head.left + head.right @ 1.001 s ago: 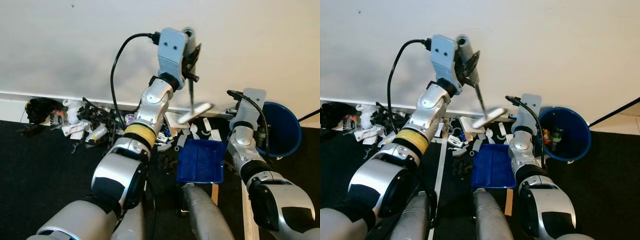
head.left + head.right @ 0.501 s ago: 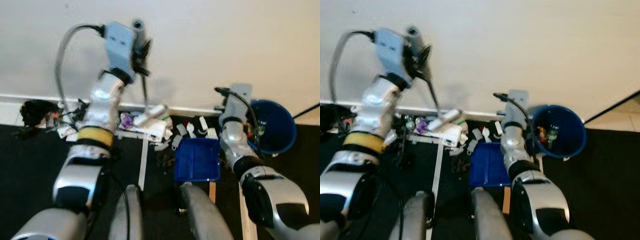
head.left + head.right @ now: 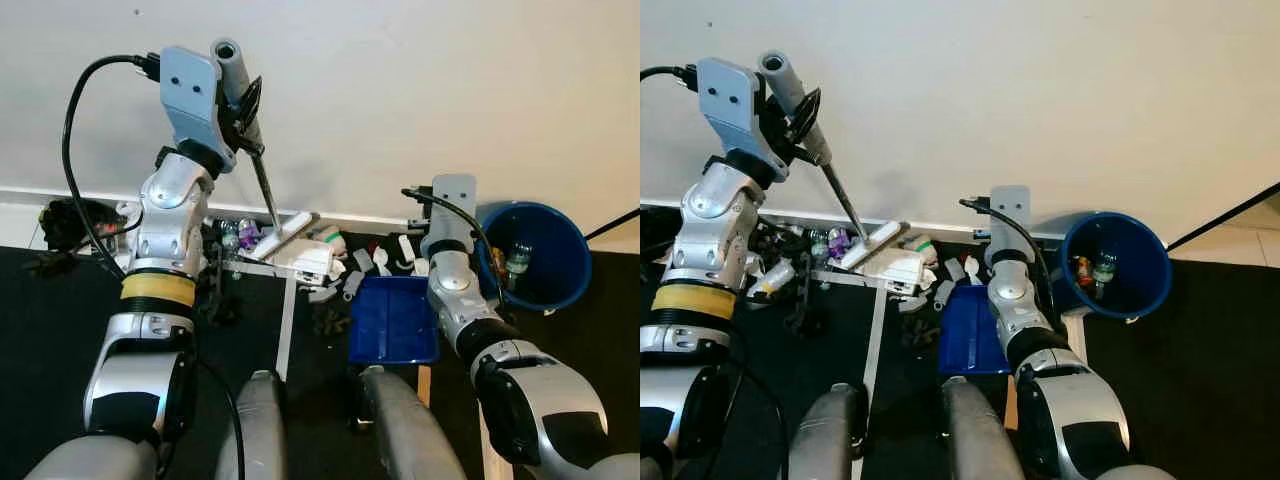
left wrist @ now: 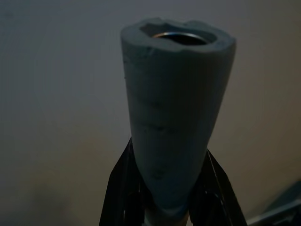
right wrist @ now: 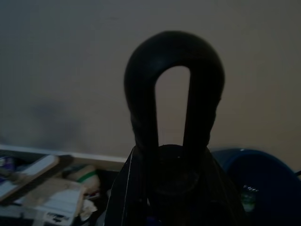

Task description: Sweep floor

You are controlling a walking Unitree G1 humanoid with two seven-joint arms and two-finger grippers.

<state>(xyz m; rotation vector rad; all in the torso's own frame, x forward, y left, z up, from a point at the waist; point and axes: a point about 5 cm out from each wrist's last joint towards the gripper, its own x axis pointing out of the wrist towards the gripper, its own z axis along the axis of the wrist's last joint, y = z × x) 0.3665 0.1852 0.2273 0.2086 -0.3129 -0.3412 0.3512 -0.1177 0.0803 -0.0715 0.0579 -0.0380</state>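
Note:
My left gripper (image 3: 243,103) is raised against the white wall, shut on the grey foam grip (image 4: 174,117) of a small broom. Its thin rod slants down to the white broom head (image 3: 283,228), which rests at the litter pile (image 3: 318,262) by the baseboard. My right gripper (image 5: 164,188) is shut on the black loop handle (image 5: 174,44) of the blue dustpan (image 3: 393,318). The dustpan lies flat on the dark floor, just right of the litter. Its tray looks bare.
A blue bin (image 3: 535,255) holding some rubbish stands right of the dustpan against the wall. More scraps and a black tangle (image 3: 75,220) lie along the baseboard to the left. A pale strip (image 3: 287,325) lies on the floor. My own legs (image 3: 400,430) are below.
My left arm has swung left with the broom; the head went from above the dustpan's far edge down to the litter pile. The right arm still holds the dustpan in place.

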